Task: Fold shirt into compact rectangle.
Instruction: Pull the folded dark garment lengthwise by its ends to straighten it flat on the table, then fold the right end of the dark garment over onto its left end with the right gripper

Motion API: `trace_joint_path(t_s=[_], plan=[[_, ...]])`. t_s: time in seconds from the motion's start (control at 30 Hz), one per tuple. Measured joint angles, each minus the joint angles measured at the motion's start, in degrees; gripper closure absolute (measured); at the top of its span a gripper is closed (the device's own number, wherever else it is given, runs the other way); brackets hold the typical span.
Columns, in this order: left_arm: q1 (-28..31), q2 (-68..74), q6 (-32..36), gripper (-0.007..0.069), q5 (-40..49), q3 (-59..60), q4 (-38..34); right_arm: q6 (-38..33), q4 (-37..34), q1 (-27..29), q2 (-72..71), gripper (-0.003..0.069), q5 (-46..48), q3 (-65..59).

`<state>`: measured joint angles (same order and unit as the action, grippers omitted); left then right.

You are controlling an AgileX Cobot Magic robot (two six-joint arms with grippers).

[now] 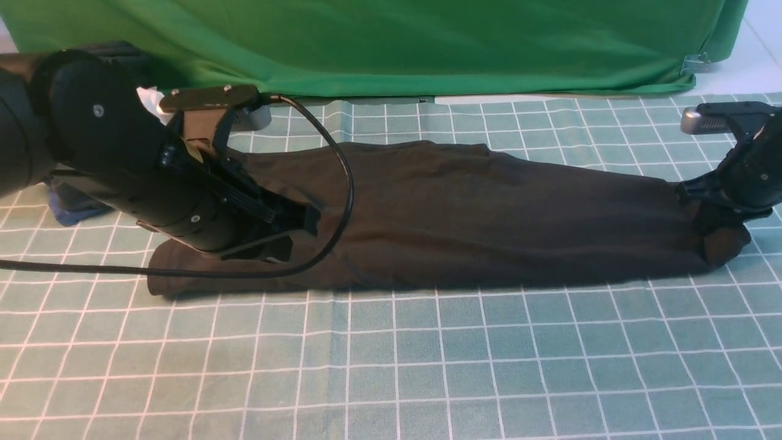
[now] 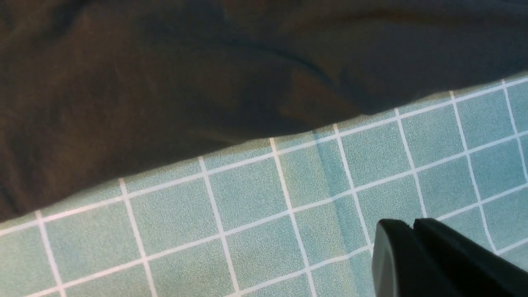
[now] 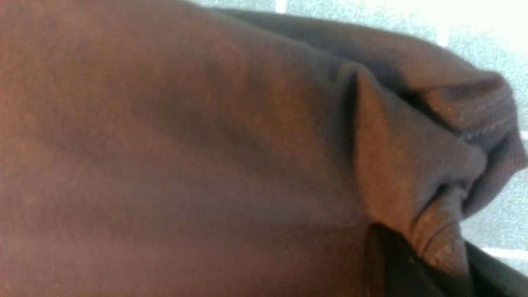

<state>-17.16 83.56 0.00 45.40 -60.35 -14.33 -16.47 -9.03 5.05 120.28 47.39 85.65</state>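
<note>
The shirt (image 1: 489, 214) is dark brown and lies as a long narrow band across the checked tablecloth (image 1: 391, 366). My left gripper (image 1: 308, 221) hovers over the band's left part, shut with nothing between its fingers. In the left wrist view the left gripper (image 2: 413, 223) is over bare tablecloth, apart from the shirt (image 2: 165, 82) and its edge. My right gripper (image 1: 712, 223) is at the band's right end, shut on a bunched hem of the shirt (image 3: 206, 144). The right wrist view shows that fold pinched inside the right gripper (image 3: 435, 253).
A green backdrop cloth (image 1: 397, 43) hangs along the table's far edge, with a metal clip (image 1: 696, 62) at its right. Behind my left arm lie a white garment (image 1: 149, 98) and something blue (image 1: 67, 211). A black cable (image 1: 345, 183) loops over the shirt.
</note>
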Motion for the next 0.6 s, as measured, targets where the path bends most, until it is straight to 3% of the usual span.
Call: trace_joint_path(t_s=[0.17,0.3,0.43,0.6], plan=[[0.0,-0.1,0.6,0.0617,0.0,0.0,-0.1,2.4,5.3,1.3,-2.6,0.0598,1.6,-0.1],[0.0,-1.3,0.6,0.0617,0.1,0.0,-0.2,6.9,12.1,6.0,-7.1,0.0599,3.6,-0.1],[0.0,-3.2,0.7,0.0617,0.2,0.0,0.4,8.4,13.7,9.2,-9.8,0.0599,5.2,-0.1],[0.0,-4.3,-1.2,0.0617,0.8,0.0,4.4,9.0,14.0,9.0,-14.6,0.0599,6.1,-0.1]])
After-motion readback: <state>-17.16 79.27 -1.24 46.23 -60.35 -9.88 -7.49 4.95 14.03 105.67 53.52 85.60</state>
